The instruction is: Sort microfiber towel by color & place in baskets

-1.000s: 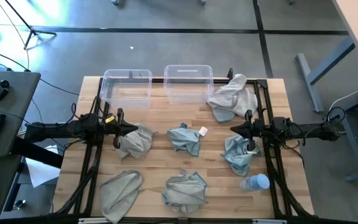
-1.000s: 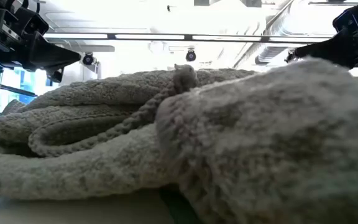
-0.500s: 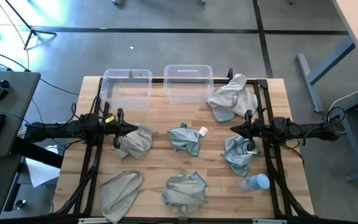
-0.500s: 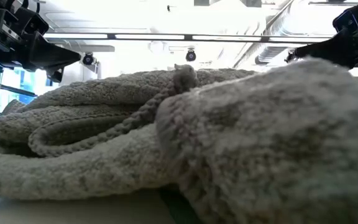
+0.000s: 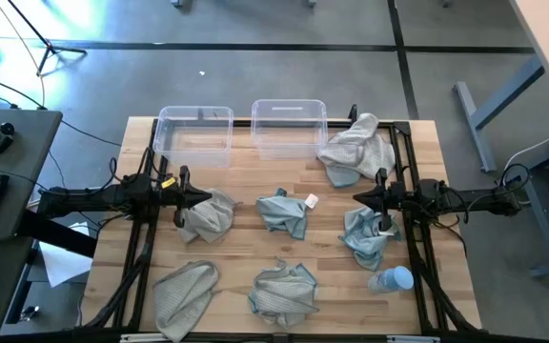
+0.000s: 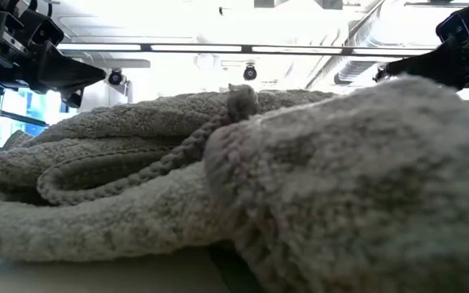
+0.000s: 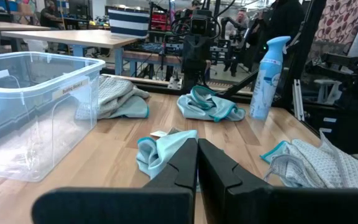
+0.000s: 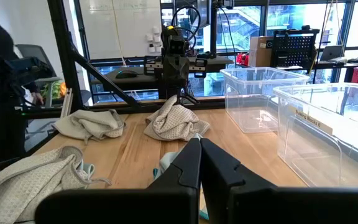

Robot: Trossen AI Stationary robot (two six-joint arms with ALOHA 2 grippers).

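Note:
Several small cloths lie crumpled on the wooden table. Grey-beige ones sit at the far right [image 5: 358,150], beside my left gripper [image 5: 208,215], near left [image 5: 185,293] and near centre [image 5: 283,293]. Pale blue-teal ones lie at centre [image 5: 284,212] and right [image 5: 365,236]. Two clear tubs [image 5: 194,136] [image 5: 289,127] stand at the far edge. My left gripper [image 5: 181,197] [image 7: 197,163] hovers shut by the left grey cloth. My right gripper [image 5: 356,198] [image 8: 200,163] hovers shut by the right teal cloth.
A bluish spray bottle [image 5: 392,279] stands at the near right corner; the left wrist view shows it [image 7: 266,78] past the teal cloth [image 7: 207,106]. The near-centre grey cloth [image 6: 243,187] fills the low view. Bare wood lies between the cloths and the tubs [image 8: 334,124].

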